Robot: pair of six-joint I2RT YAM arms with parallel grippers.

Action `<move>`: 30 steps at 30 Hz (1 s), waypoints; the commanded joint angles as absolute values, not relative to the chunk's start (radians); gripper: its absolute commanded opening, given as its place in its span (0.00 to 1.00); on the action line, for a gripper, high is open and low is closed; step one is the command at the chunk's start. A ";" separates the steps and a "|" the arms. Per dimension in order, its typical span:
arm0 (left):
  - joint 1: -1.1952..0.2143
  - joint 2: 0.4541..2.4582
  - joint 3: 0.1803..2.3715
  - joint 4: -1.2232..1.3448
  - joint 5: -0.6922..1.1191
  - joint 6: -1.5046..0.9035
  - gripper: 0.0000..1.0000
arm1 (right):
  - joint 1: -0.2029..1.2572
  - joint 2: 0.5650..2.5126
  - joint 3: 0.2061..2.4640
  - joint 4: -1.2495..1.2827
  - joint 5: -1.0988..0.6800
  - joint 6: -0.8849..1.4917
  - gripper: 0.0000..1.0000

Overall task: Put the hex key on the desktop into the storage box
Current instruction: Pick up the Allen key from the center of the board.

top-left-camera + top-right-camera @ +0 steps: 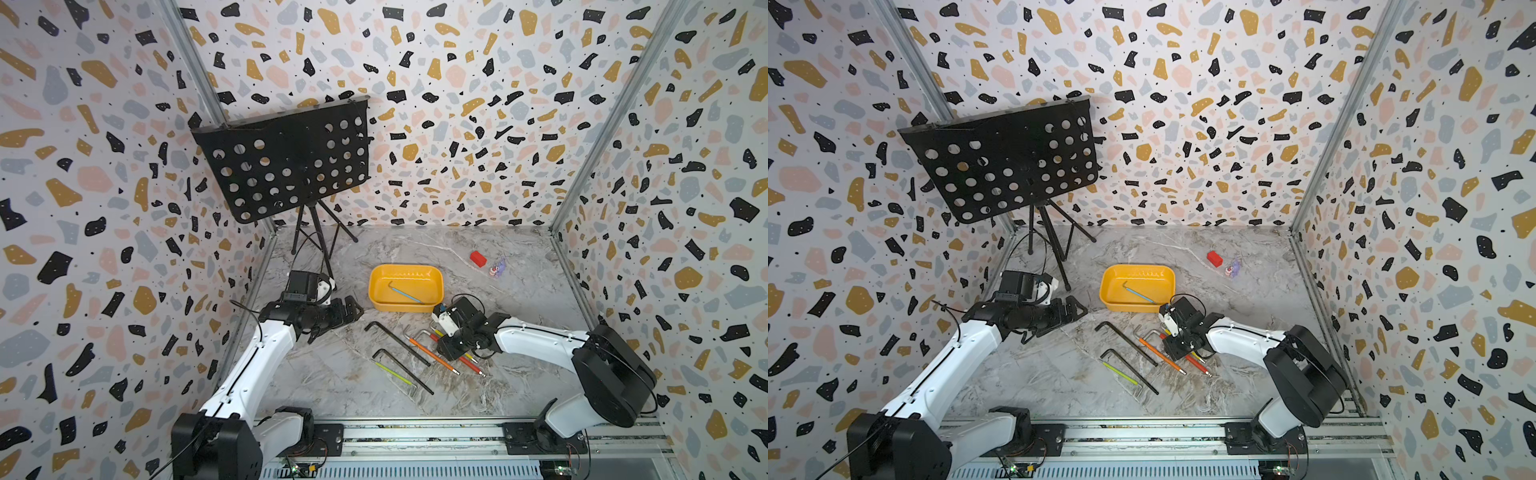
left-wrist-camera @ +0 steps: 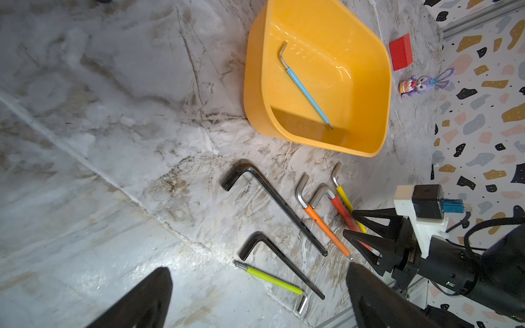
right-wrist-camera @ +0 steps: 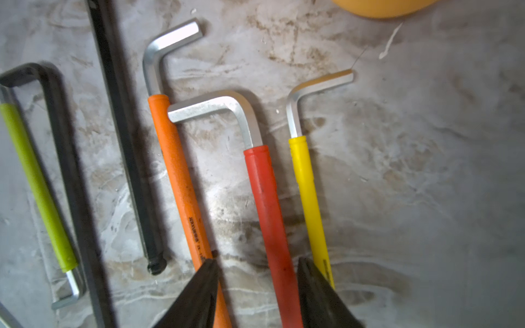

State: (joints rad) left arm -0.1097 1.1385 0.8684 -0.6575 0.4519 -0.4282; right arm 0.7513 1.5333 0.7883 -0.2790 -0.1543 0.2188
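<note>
So the red hex key (image 3: 267,198) looks like the one being gone for. It's lying flat on the desk (image 1: 332,374), squeezed between the orange hex key (image 3: 176,176) and the yellow hex key (image 3: 308,193). Its bent steel end touches the orange handle or sits over it, hard to say which. The right pincer (image 3: 257,260) is down low with its jaws apart, straddling the red handle, and nothing's clamped yet as far as I can see.

Problem is the spacing: one tip sits over the orange handle and the other covers part of the yellow one. If it just closes from here I reckon it could drag a neighbour along or pinch two at once. I'd nudge it so both tips land on bare desk either side of red only, go all the way down, close square across the handle, then lift straight up so the hook end clears orange.

The storage box (image 1: 405,308) is just beyond the keys with a blue hex key (image 2: 306,93) already in it, so it's a short carry. The left pincer (image 2: 259,268) hangs wide open, holding nothing
</note>
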 commanded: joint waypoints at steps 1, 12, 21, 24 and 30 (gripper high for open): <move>-0.113 1.134 0.908 -0.658 0.460 -0.407 1.00 | 0.755 1.541 0.796 -0.280 -0.187 0.215 0.51; -0.114 1.138 0.908 -0.658 0.459 -0.405 1.00 | 0.755 1.610 0.759 -0.229 -0.165 0.231 0.47; -0.114 1.143 0.910 -0.658 0.458 -0.405 1.00 | 0.755 1.588 0.756 -0.252 -0.132 0.223 0.31; -0.114 1.143 0.910 -0.657 0.459 -0.406 1.00 | 0.755 1.568 0.746 -0.233 -0.134 0.226 0.22; -0.114 1.130 0.906 -0.657 0.482 -0.408 1.00 | 0.755 1.537 0.744 -0.209 -0.139 0.248 0.00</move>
